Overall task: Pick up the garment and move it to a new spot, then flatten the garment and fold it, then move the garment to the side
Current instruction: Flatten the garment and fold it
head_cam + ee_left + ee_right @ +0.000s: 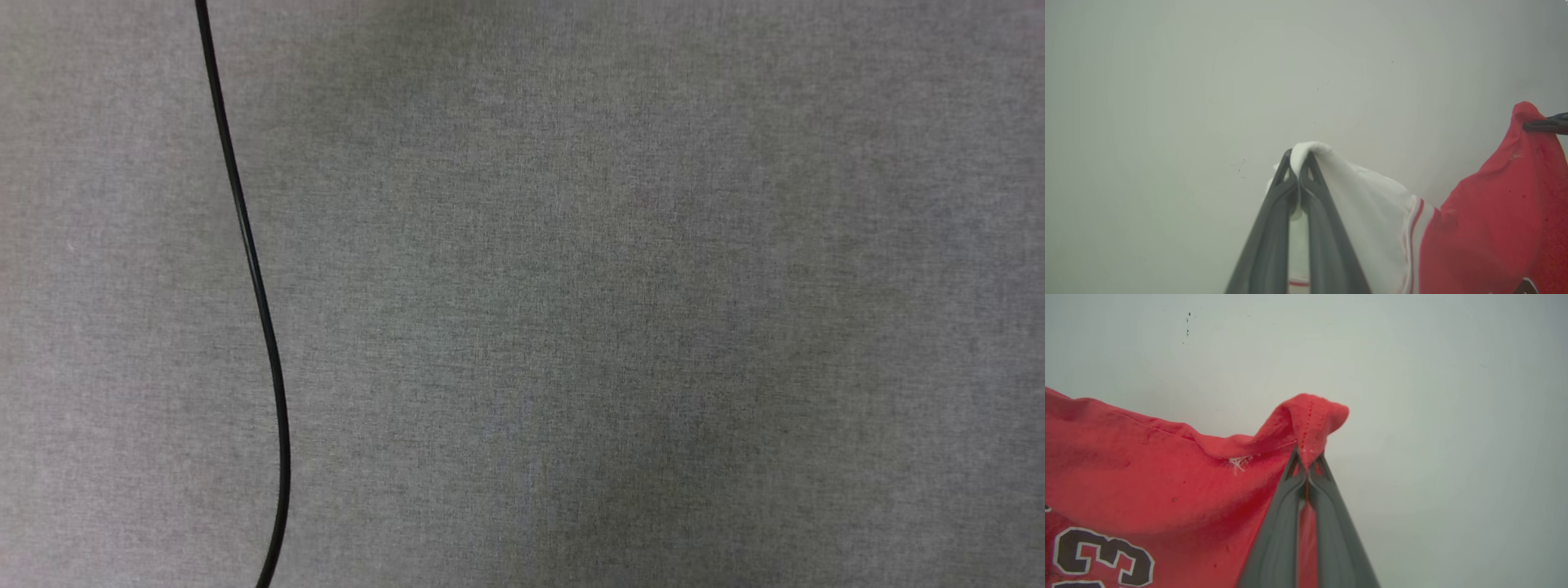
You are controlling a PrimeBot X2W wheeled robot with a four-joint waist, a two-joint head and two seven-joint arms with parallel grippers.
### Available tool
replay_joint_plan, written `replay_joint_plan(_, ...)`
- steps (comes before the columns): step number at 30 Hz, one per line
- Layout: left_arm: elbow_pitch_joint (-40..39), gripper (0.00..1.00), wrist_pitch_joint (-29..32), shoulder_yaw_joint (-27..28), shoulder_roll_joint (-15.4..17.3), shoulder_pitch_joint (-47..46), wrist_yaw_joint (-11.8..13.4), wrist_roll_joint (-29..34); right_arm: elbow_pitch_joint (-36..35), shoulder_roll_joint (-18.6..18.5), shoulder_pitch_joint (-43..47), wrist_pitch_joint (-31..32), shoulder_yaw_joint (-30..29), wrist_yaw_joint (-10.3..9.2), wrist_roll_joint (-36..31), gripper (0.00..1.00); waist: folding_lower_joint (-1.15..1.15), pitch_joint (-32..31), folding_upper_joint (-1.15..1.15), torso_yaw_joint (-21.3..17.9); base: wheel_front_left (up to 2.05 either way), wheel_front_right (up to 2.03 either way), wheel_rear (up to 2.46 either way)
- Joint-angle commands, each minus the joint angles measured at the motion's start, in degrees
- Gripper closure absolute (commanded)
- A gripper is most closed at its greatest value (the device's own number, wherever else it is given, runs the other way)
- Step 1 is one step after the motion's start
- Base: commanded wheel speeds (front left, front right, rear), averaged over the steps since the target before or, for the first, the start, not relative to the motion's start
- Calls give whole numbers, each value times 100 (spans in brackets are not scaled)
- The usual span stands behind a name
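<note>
Well, head view first: grey woven desk cover (pixel 620 310) w/ a thin black cable (pixel 260 294) curving down its left part.

Left wrist view: left tool (pixel 1299 163) is pinched tight on a white fold of the red jersey-style T-shirt w/ white sleeves and red-white striped trim (pixel 1486 228). Cloth falls away to that view's right, white sleeve, then trim, then red body, against a plain pale backdrop (pixel 1167 81).

Right wrist view: right tool (pixel 1306 459) is clamped on a red stitched corner. The body sags to that view's left, w/ a black white-outlined number (pixel 1102 555) on the side facing the cam.

Judging by this, the shirt's up off the desk, strung btwn both tools. Pick-up done, carry prob under way; laying down, flattening, folding and shifting aside are all left. Long axis looks to run tool to tool, held edge up top, rest drooping below. Can't tell which hem the red corner belongs to.
</note>
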Motion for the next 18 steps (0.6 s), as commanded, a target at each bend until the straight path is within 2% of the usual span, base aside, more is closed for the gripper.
replay_joint_plan(1,204,100,-51,16,-31,-266,-83,51,211,46,-317,-105,93,-7,-14,100,-1,176,0,16,0,0,0)
replay_joint_plan(7,776,100,-265,-16,-118,-390,-236,45,918,21,-663,-479,489,-7,22,100,-1,423,0,33,0,0,0)
replay_joint_plan(11,1012,100,-401,-107,-163,-106,-282,14,1115,16,-399,-639,680,-7,95,100,-1,469,0,34,0,0,0)
replay_joint_plan(18,1380,100,-753,-262,-201,805,-304,-106,1675,38,343,-1144,1397,-7,422,100,-1,339,0,22,0,0,0)
